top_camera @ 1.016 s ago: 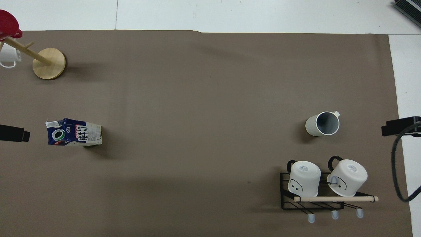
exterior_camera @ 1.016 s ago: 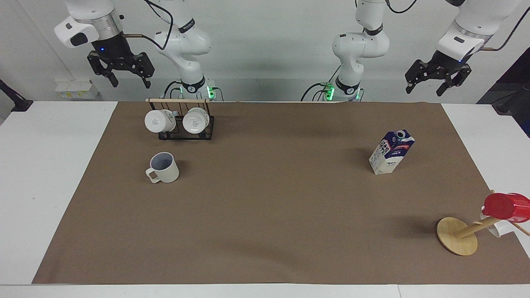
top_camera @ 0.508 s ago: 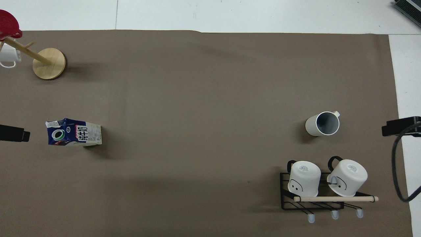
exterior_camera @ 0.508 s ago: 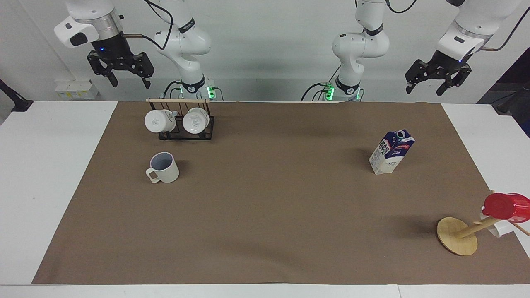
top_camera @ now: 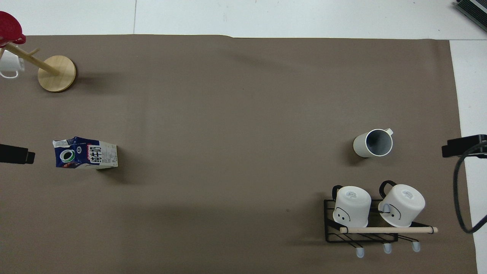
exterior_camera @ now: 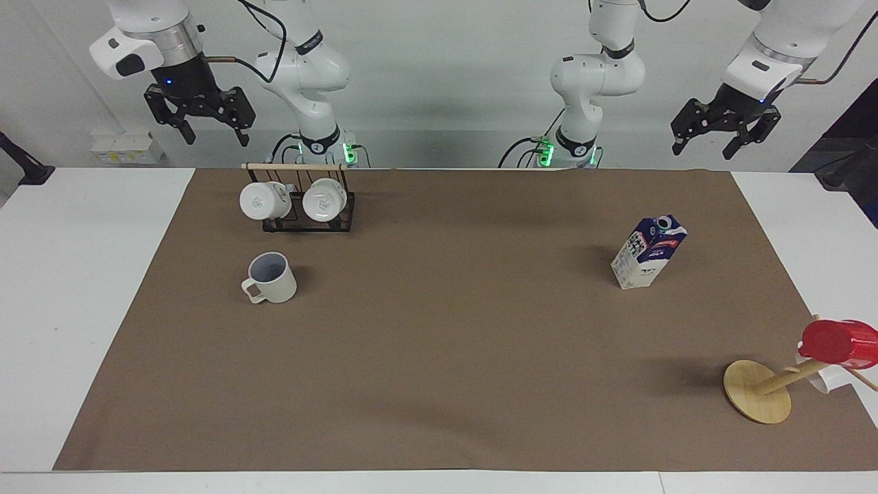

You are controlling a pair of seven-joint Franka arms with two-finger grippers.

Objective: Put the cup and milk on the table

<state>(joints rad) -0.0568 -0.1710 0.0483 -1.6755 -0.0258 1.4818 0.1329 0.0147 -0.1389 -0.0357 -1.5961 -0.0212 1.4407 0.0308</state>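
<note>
- My left hand [exterior_camera: 721, 134] is up in the air at the left arm's end of the worktop [exterior_camera: 82, 274], about midway between the near and far edges; fingers spread apart, holding nothing.
- My right hand [exterior_camera: 203, 125] is up high too, at the right arm's end, about as far from me as the cup; fingers apart, nothing in it.
- Both arms wait, neither touching anything.
- Landmark = the brown mat [exterior_camera: 439, 357], which covers most of the worktop.
- The cup [exterior_camera: 270, 278] stands upright on the mat, mouth up, toward the right arm's end, just farther from me than the wire rack and apart from it. Handle points toward the right arm's end and partly away from me.
- The milk [exterior_camera: 647, 252] stands on the mat toward the left arm's end, well apart from the cup; spout on top, carton looks tilted in the facing view.
- Wire rack sits on the mat near the edge closest to me, w/ a wooden bar [top_camera: 388, 230] across it and two white mugs [top_camera: 352, 205] hung on it, bases facing outward.
- Wooden mug tree [exterior_camera: 758, 391] stands at the mat's corner at the left arm's end, farther from me than the milk; round base on the mat.
- A red cup [exterior_camera: 838, 343] hangs on the mug tree, plus a white mug [top_camera: 8, 65] partly hidden beside it.
</note>
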